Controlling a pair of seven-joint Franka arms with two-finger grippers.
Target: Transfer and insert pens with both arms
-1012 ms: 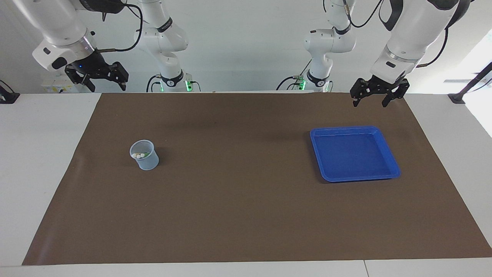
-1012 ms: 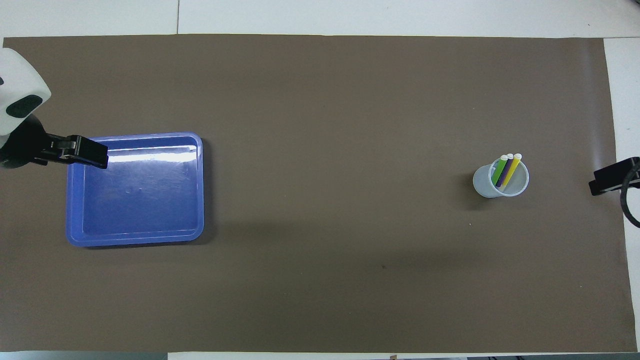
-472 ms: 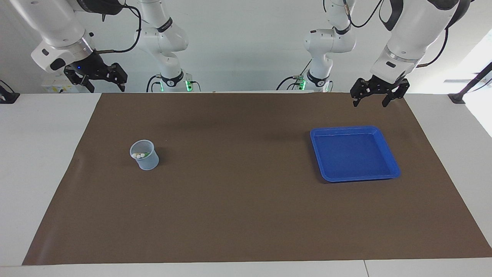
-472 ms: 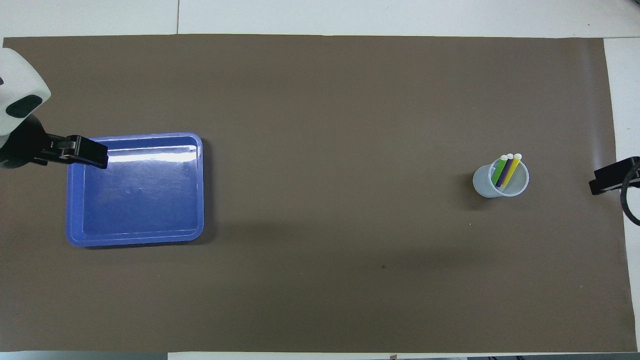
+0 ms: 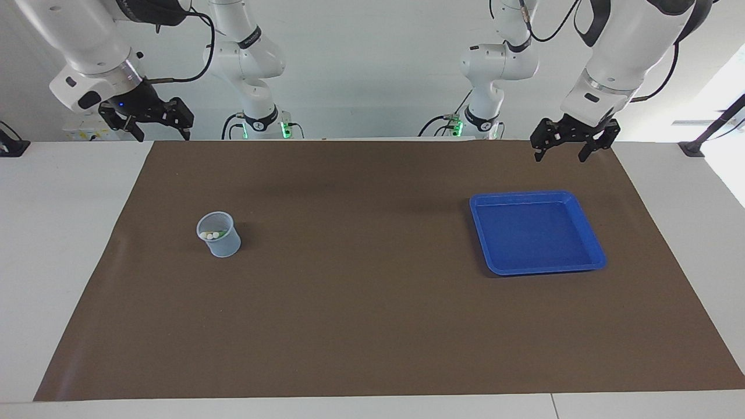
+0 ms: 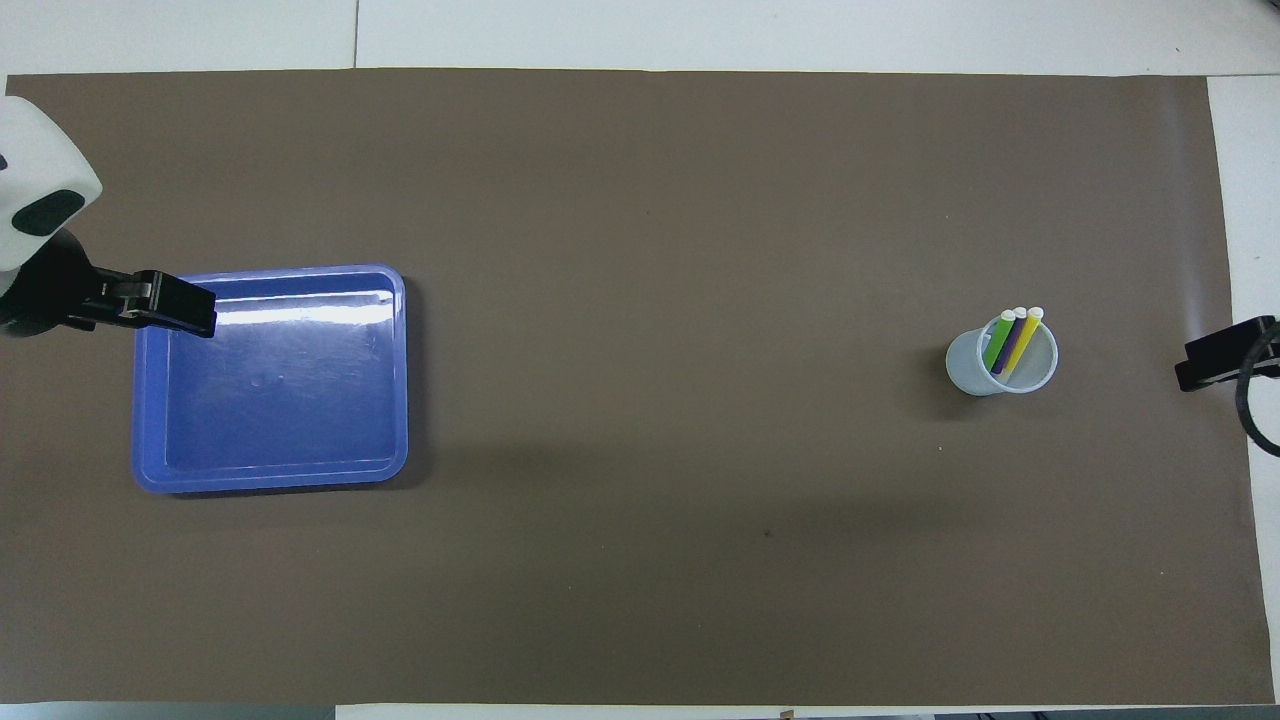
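Three pens stand together in a clear cup (image 6: 1001,362) toward the right arm's end of the brown mat (image 5: 372,302) on the worktop: green pen (image 6: 998,343), purple pen (image 6: 1011,344), yellow pen (image 6: 1024,342). Long axes steep, tilted; pale cap ends up, resting at the cup rim farther from the robots. A blue tray (image 5: 592,240) sits toward the left arm's end, well apart from the cup.

Left gripper (image 5: 569,151): raised over the blue tray, jaws apart, holding nothing. Right gripper (image 5: 160,131): raised at its own end, jaws apart, holding nothing.
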